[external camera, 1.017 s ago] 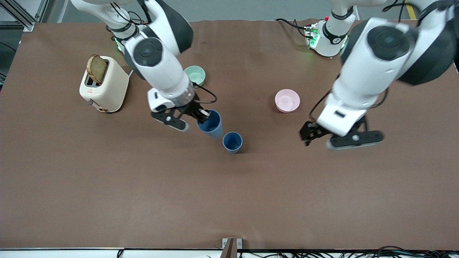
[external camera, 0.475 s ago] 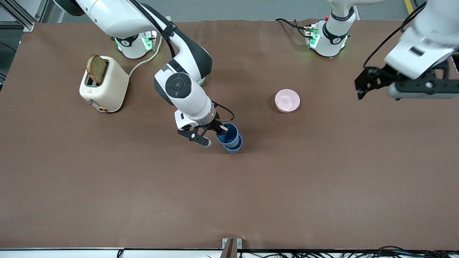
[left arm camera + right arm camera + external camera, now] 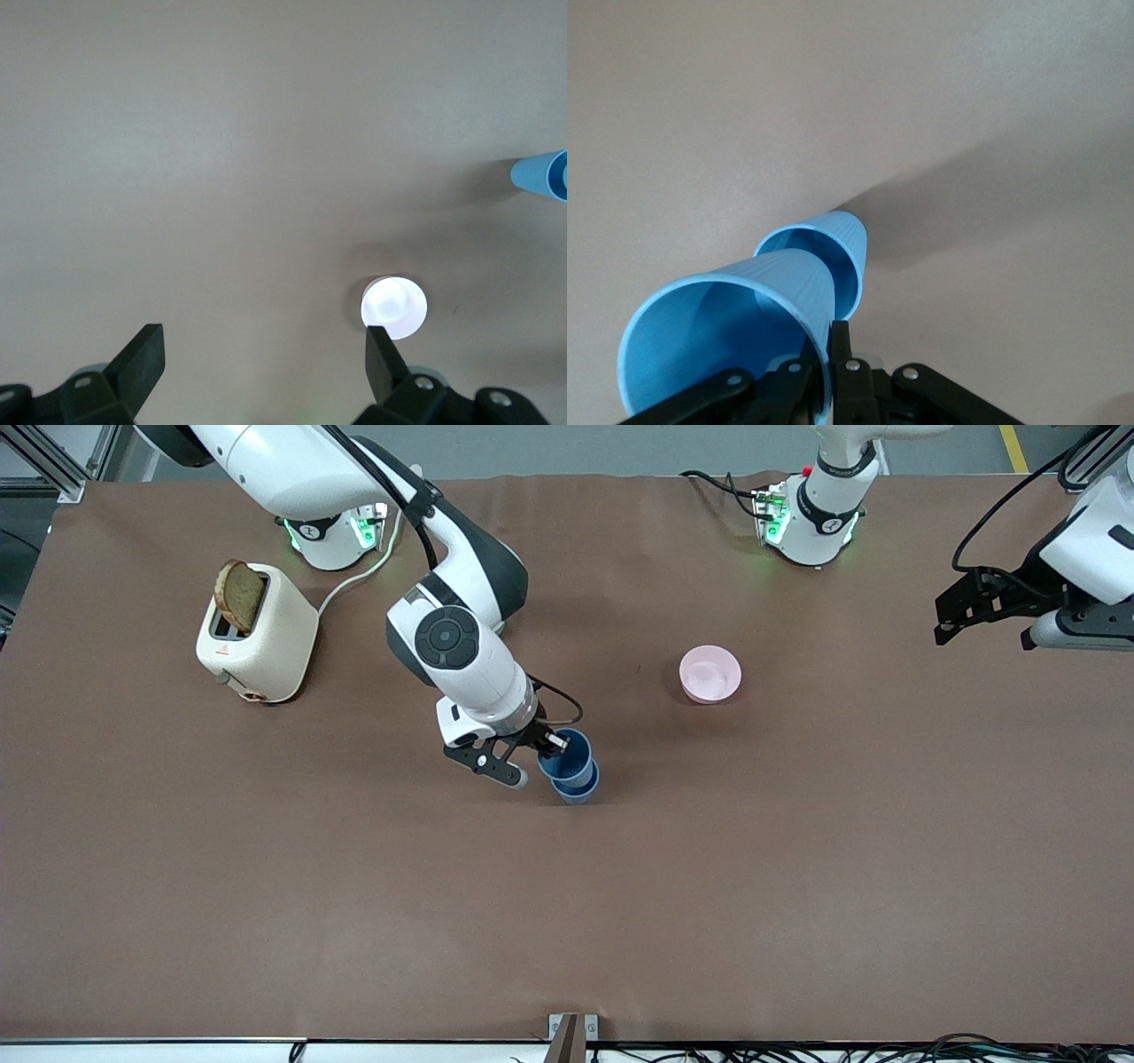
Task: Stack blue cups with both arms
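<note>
My right gripper (image 3: 551, 745) is shut on the rim of one blue cup (image 3: 568, 759). That cup's lower end sits tilted in the mouth of the second blue cup (image 3: 581, 790), which stands on the table near its middle. In the right wrist view the held cup (image 3: 726, 336) leans into the standing cup (image 3: 837, 243), and my fingers (image 3: 840, 354) pinch its wall. My left gripper (image 3: 983, 607) is open and empty, raised over the left arm's end of the table. Its wrist view (image 3: 263, 359) shows bare table between the fingers and a blue cup (image 3: 540, 174) at the picture's edge.
A pink bowl (image 3: 710, 673) sits between the cups and the left arm's end; it also shows in the left wrist view (image 3: 394, 307). A cream toaster (image 3: 261, 642) with a slice of bread (image 3: 239, 595) stands toward the right arm's end.
My right gripper carried its blue cup over to the standing cup and lowered it into that cup's mouth. My left arm swung away toward its own end of the table.
</note>
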You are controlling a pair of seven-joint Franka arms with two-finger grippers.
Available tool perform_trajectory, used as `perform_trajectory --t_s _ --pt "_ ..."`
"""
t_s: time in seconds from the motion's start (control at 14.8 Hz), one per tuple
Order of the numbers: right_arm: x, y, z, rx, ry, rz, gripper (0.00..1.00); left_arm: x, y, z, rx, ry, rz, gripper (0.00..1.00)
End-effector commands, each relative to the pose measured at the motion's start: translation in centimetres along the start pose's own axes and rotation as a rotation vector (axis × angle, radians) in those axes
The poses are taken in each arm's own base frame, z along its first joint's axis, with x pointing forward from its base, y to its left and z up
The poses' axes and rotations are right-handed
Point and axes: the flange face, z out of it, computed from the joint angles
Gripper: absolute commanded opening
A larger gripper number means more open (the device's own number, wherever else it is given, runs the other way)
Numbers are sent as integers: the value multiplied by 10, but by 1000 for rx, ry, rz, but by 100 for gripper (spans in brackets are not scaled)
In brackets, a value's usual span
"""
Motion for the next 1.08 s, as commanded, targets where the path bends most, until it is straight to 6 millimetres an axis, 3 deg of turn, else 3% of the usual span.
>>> perform_trajectory --t_s 0.0,0.34,0.61,0.75,0.81,0.95,1.02 --pt "6 -1 -5 -5 24 -10 1 -17 2 -8 -10 11 -13 100" --pt "6 0 0 -20 41 -32 1 -18 5 -3 16 5 14 100" --pt "2 1 18 -39 24 -38 1 -19 13 -3 61 9 71 100" --pt "4 1 17 -36 26 -44 8 -18 11 -3 60 10 109 100" --pt "4 1 17 -36 26 -41 23 -18 10 -4 57 10 134 100" --pt "3 1 17 -36 26 -32 82 -18 10 -4 54 7 136 100" --pt "2 0 16 -36 29 -37 100 -18 9 -3 54 4 135 100"
